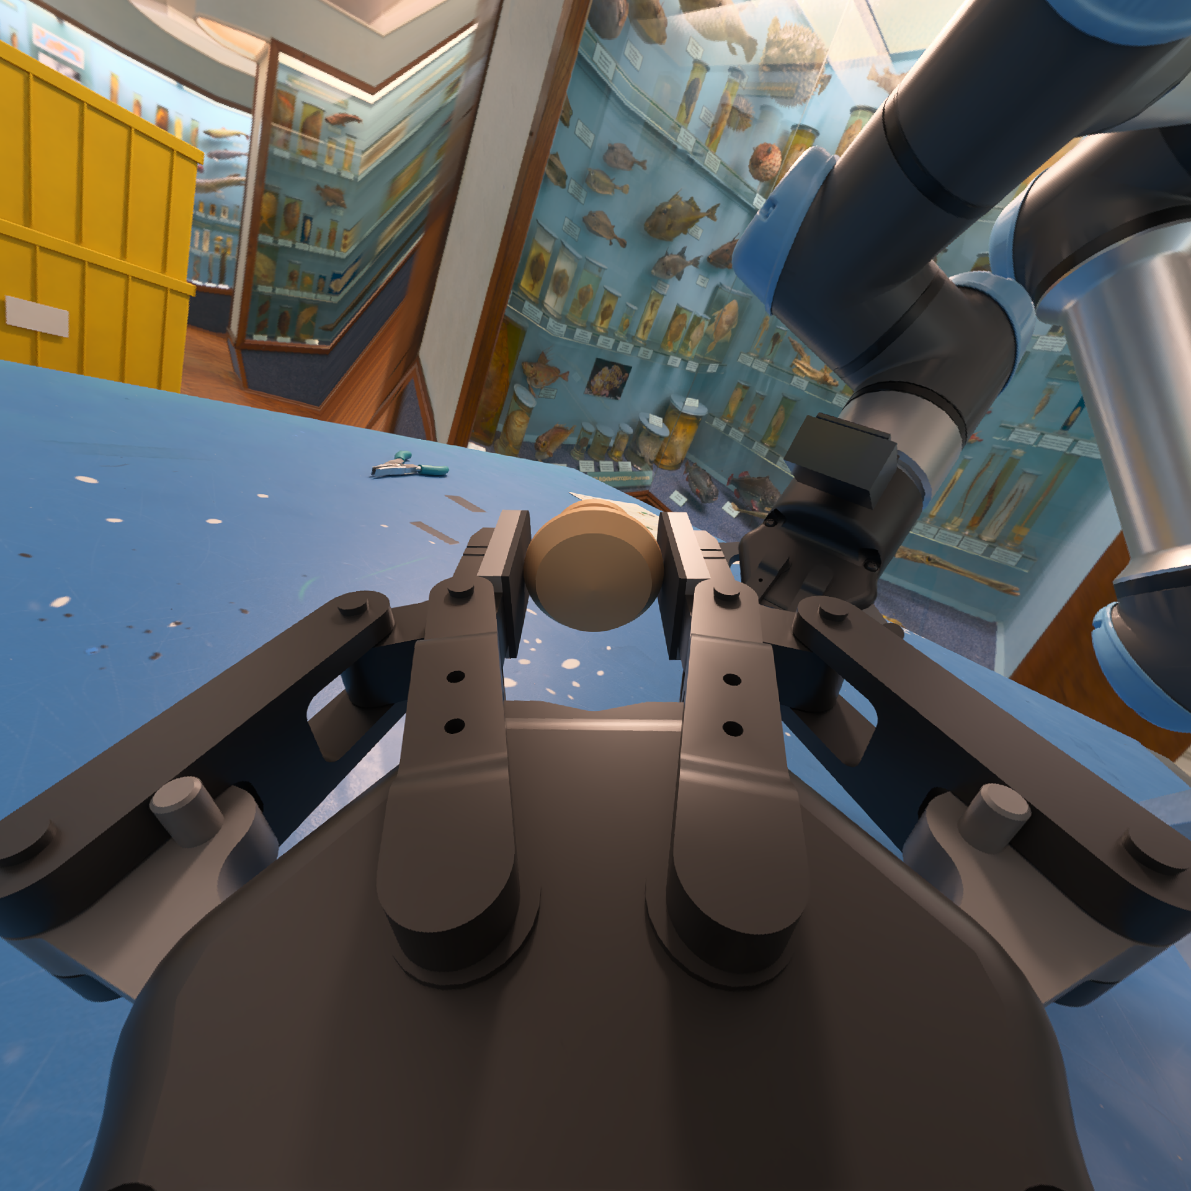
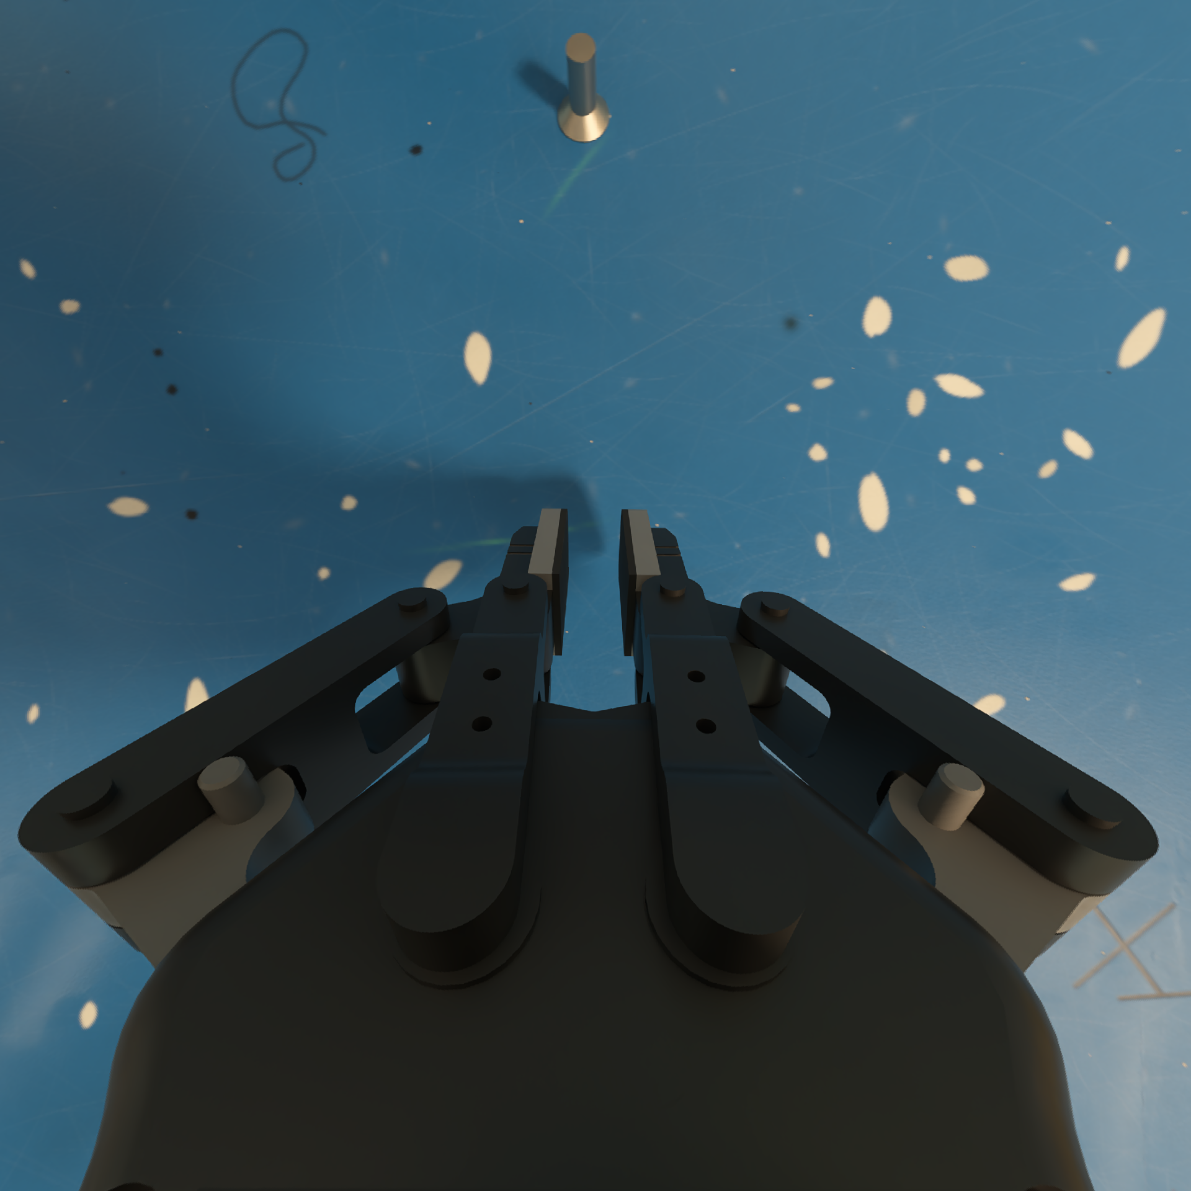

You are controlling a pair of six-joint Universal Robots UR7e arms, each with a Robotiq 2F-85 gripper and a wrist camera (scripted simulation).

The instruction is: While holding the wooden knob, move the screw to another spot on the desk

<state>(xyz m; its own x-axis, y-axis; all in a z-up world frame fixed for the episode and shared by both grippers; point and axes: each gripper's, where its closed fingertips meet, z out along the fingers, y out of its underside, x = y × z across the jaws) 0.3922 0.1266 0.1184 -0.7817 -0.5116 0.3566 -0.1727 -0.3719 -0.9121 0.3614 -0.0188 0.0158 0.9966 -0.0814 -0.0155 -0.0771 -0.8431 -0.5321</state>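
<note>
The left wrist view is bright and evenly lit, with wide-angle bending that curves the blue bench (image 1: pixel 193 580) edge and stretches the left end effector (image 1: pixel 593 567) toward the lower corners, and a smeared blur on the pale pillar (image 1: pixel 477 193) at the top. The right wrist view is dimmer and bluish; the right end effector (image 2: pixel 594 548) is nearly a silhouette, throwing a soft dark shadow leftward. The screw (image 2: pixel 582 90) casts a short shadow up-left, so light probably comes from the lower right.
</note>
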